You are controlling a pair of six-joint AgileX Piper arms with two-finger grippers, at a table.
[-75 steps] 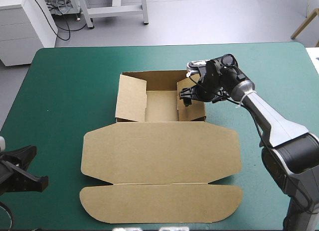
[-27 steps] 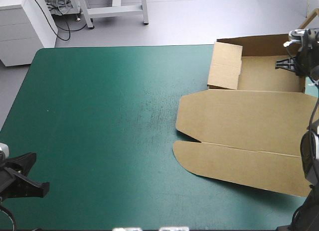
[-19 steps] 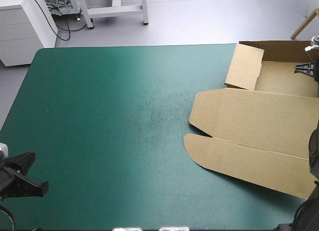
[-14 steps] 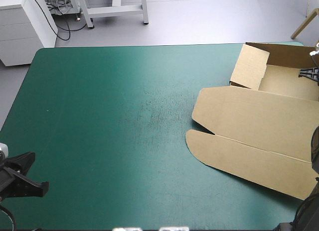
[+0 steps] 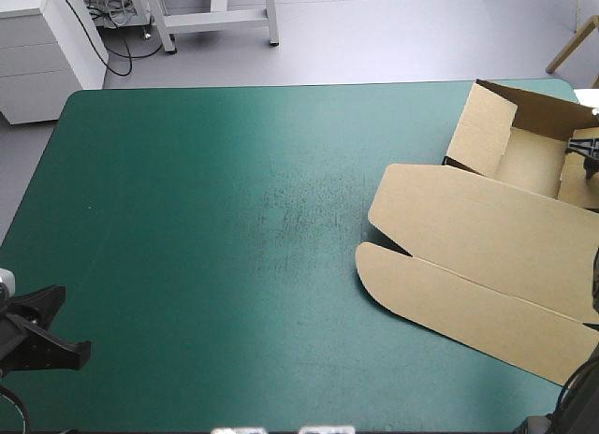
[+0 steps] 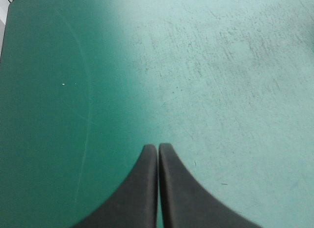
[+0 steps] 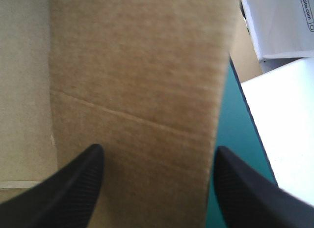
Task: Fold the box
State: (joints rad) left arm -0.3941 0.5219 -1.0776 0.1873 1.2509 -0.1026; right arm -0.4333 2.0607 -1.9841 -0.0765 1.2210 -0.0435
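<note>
At the table's far right corner, our right gripper (image 7: 158, 150) spreads its black fingers either side of a raised wall (image 7: 137, 66) of the brown box (image 5: 487, 219), its lid (image 5: 468, 298) flat toward the near right edge. Our left gripper (image 6: 158, 147), fingers pressed together, waits over bare teal-green cover (image 5: 187, 219) near the near left corner. We judge moving the box to the table's right side in hand; next, our right gripper needs to come clear of that wall.

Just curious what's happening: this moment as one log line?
box: open tray, lid flat, far right corner | left fingers: shut, over teal-green cover | right fingers: open, astride box wall
</note>
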